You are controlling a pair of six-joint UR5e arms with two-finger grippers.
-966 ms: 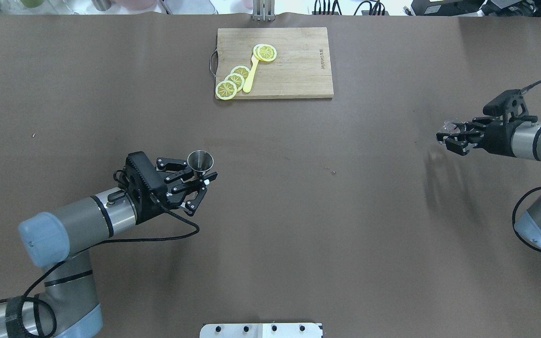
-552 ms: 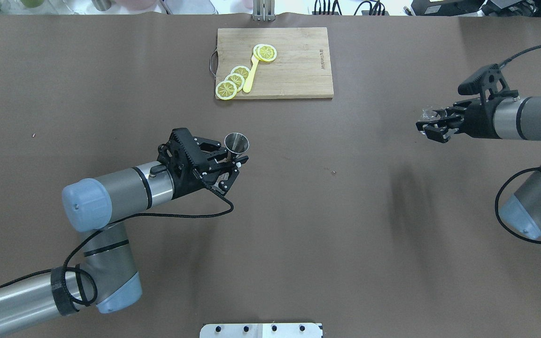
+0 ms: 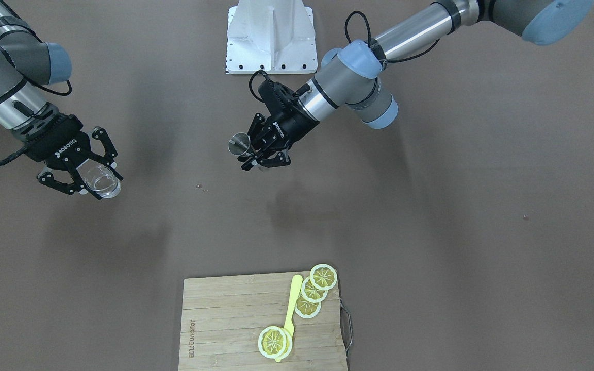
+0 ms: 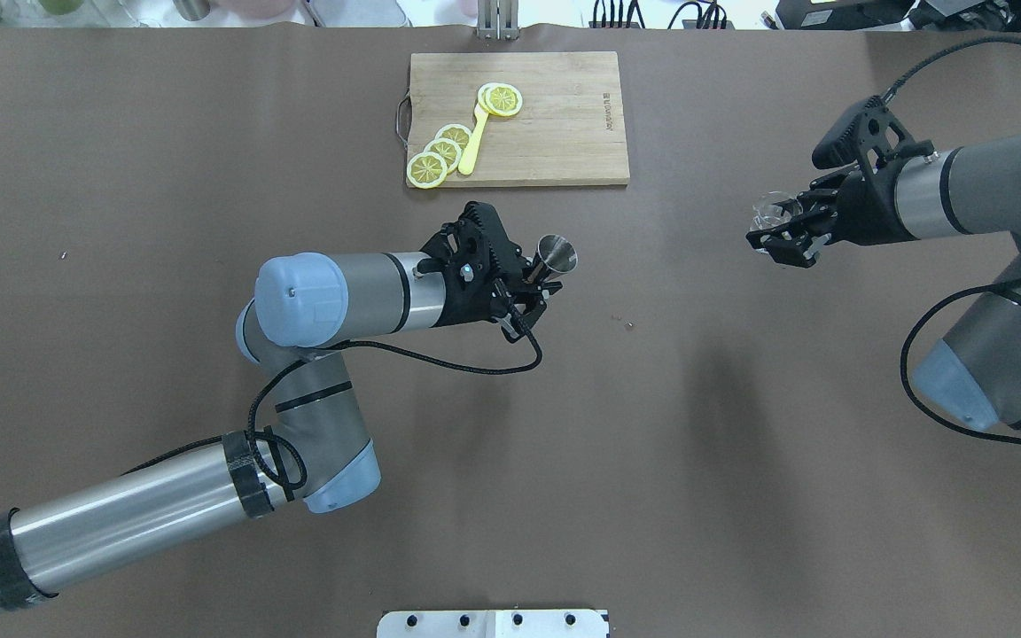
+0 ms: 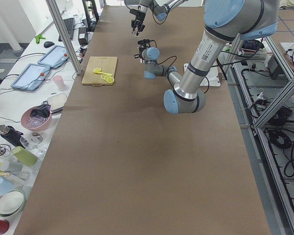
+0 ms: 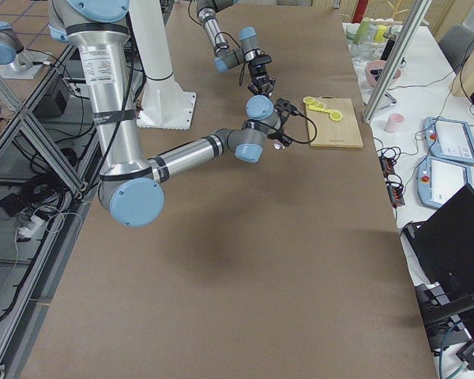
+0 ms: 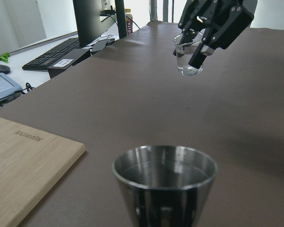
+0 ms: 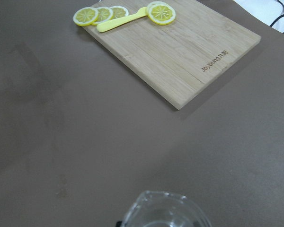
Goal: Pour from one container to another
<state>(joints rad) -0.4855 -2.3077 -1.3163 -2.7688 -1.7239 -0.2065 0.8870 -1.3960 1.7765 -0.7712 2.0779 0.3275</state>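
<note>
Left gripper (image 4: 542, 282) clenched on steel measuring cup (image 4: 557, 254), upright, raised above brown table (image 4: 209, 177) near centre; right gripper (image 4: 783, 239) grasping clear spouted glass (image 4: 771, 211) aloft at right, well apart; cutting board (image 4: 555, 133) with lemon slices (image 4: 427, 169) at far edge.

— What does the table look like?
— It's long and covered in a matt brown sheet (image 4: 510, 443), evenly lit, with soft shadows.
— And around it?
— A white side bench (image 5: 7, 100) runs along one long edge, holding tablets (image 5: 56, 55), a keyboard (image 5: 68, 27) and a pink bowl (image 5: 36, 117). An aluminium frame post (image 5: 63, 36) rises beside it. Opposite, there's tiled floor (image 5: 290, 14) and loose cables (image 5: 284, 142).
</note>
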